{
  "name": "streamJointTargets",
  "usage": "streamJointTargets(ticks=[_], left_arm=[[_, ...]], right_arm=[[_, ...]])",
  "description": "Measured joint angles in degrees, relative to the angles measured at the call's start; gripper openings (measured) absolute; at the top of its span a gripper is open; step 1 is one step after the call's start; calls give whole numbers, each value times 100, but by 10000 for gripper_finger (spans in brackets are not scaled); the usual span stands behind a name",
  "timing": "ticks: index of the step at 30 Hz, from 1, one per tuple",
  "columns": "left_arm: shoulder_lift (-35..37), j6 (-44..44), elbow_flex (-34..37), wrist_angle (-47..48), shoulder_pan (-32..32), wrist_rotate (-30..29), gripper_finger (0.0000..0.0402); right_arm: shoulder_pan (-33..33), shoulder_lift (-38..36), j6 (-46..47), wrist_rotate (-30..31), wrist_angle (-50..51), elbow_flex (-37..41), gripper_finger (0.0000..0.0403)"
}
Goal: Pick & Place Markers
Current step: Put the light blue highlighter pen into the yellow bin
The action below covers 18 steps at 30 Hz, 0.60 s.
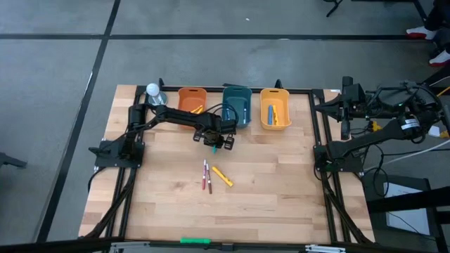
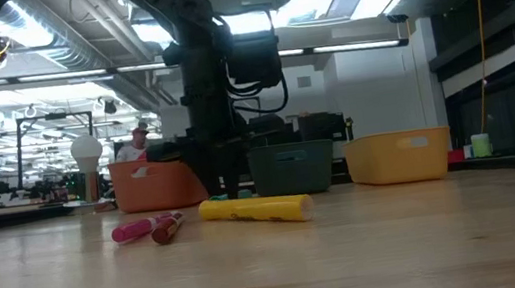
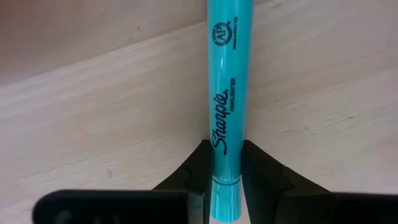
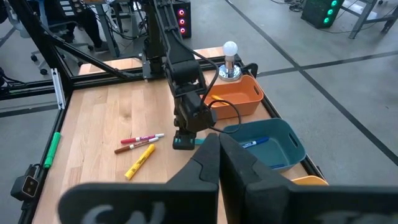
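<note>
A: Left wrist view first: we see a teal marker (image 3: pixel 225 106) lying on the wooden table (image 3: pixel 93 118), running straight away from the camera. Its long axis is in line with the left gripper (image 3: pixel 225 180), and the printed lettering runs along the barrel.

B: And the fingers (image 3: pixel 264 177)?

A: We see them drawn in against the barrel on both sides, near the marker's closer end. The jaws stand only as far apart as the marker is thick, so we call it a pinch on the teal marker.

B: From the high view we place that left gripper (image 1: pixel 215 138) just in front of the teal bin (image 1: pixel 237 105), which sits between the orange bin (image 1: pixel 191 99) and the yellow bin (image 1: pixel 275 107) along the far edge.

A: We also see three more markers lying loose near the table's middle, all flat on the wood. The yellow marker (image 1: pixel 222 176) lies on a diagonal. The red and brown markers (image 1: pixel 207 176) lie side by side just beside it, their long axes running roughly from the far edge toward the near edge.

B: In the low view the yellow marker (image 2: pixel 254 209) lies broadside to us, with the red and brown ones to its left.

A: The right gripper (image 4: pixel 219 163) we find parked off the table's right side, fingers pressed together with nothing between them.
</note>
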<state>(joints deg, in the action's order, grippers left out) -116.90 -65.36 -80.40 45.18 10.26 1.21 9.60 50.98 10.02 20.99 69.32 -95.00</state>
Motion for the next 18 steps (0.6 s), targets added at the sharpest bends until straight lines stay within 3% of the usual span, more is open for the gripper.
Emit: streamJointTargets(ticks=[10, 18], left_arm=[[438, 13, 9, -32, -12, -159, 53], [1295, 192, 9, -162, -24, -653, 53]], right_arm=[[0, -2, -20, 0, 0, 0, 0], [1, 0, -24, 2, 0, 0, 0]])
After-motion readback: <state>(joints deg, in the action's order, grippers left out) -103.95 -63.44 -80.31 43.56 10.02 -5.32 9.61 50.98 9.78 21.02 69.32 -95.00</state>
